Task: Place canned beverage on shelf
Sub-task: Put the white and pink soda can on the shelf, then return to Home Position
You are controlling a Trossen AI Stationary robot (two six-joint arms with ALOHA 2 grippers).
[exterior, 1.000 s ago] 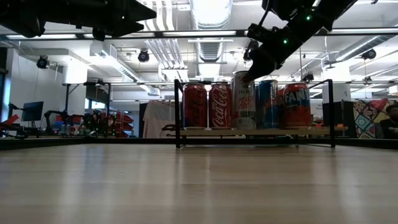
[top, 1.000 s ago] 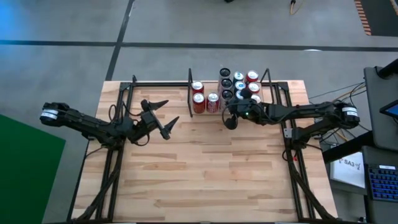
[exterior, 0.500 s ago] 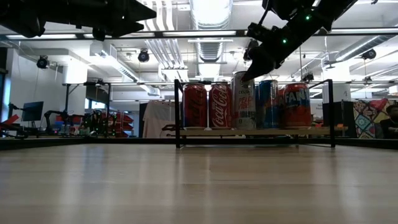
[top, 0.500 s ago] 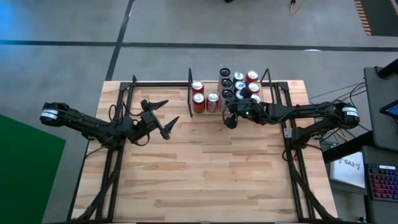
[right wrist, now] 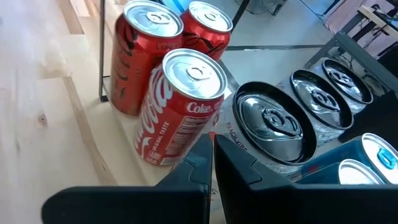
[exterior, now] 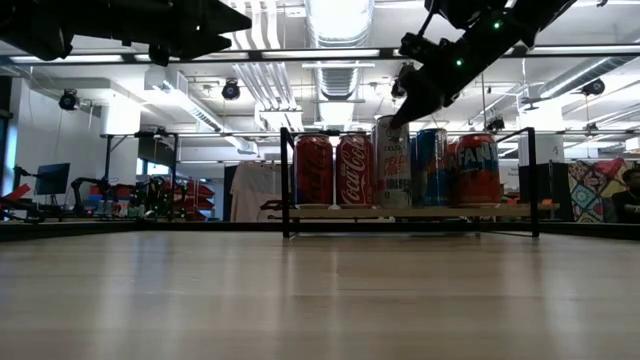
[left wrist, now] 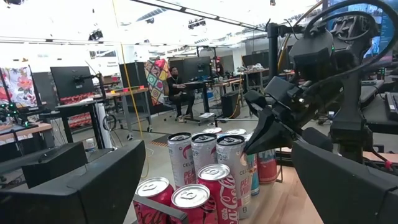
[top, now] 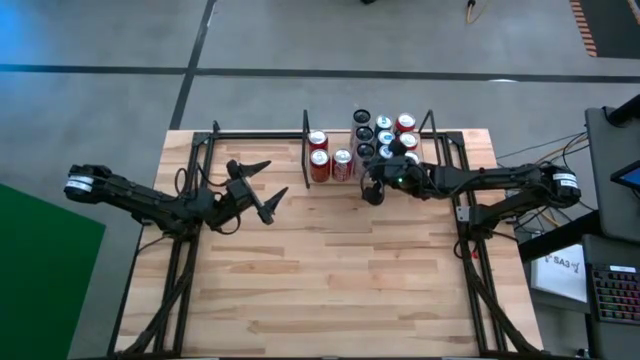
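Observation:
The shelf (top: 306, 150), a small wood board (exterior: 400, 212) in black rails, stands at the table's far edge, right of centre. Several cans stand upright on it. Red Coke cans (top: 320, 160) (right wrist: 180, 112) fill its left part. A tall silver can (exterior: 391, 160) and blue and red cans (exterior: 478, 168) stand further right. My right gripper (top: 372, 193) (right wrist: 212, 146) is shut and holds nothing. It hangs in the air at the shelf's near edge, slanting down toward the can tops (exterior: 398, 116). Over the table's left part my left gripper (top: 262, 190) hangs open, holding nothing.
Black frame rails run along the table's left (top: 190, 200) and right (top: 462, 205) sides. Bare plank tabletop (top: 330, 280) stretches from the shelf to the near edge. A person sits at a desk (left wrist: 177, 87) in the room beyond the table.

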